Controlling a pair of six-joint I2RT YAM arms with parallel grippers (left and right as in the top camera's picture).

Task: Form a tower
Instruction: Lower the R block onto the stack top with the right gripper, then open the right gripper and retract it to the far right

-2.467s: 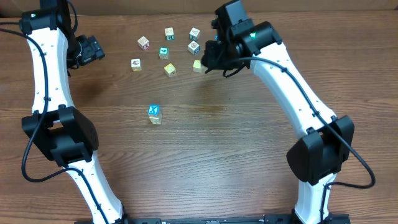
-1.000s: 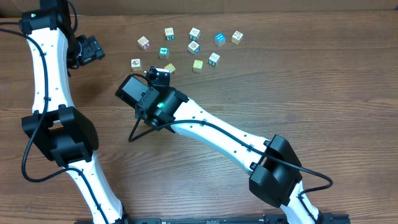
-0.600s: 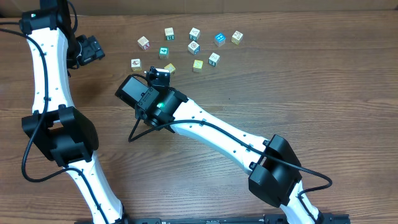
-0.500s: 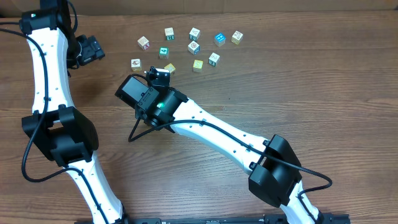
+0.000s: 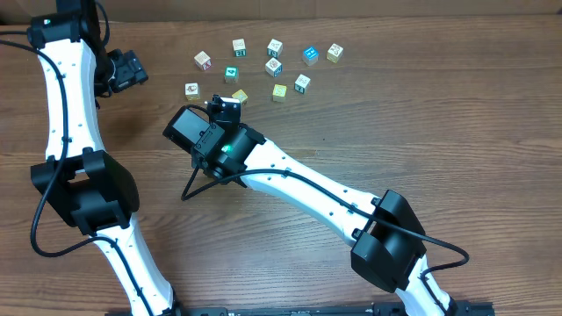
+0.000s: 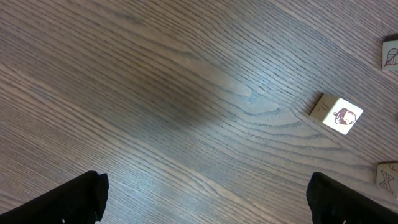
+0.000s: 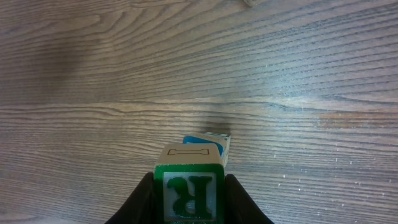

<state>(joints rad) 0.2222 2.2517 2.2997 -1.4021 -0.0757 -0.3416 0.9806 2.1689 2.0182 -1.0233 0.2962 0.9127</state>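
In the right wrist view my right gripper (image 7: 189, 190) is shut on a wooden cube (image 7: 189, 180) with a green letter R facing the camera and a cream top. Just beyond and under it stands the tower (image 7: 208, 140), of which only a blue top corner and a pale side show. Whether the held cube touches the tower I cannot tell. From overhead, the right arm's wrist (image 5: 215, 140) hides the tower. My left gripper (image 5: 132, 70) hangs open at the far left over bare wood, its fingers (image 6: 81, 196) wide apart with nothing between them.
Several loose letter cubes lie at the back of the table, among them a teal one (image 5: 309, 55), a cream one (image 5: 203, 60) and a yellowish one (image 5: 239, 96) close to the right wrist. A cube with a face picture (image 6: 339, 115) shows in the left wrist view.
My right arm has swung from the loose cubes at the back to the tower's spot at middle left and now covers it. Over the last second nothing has moved.
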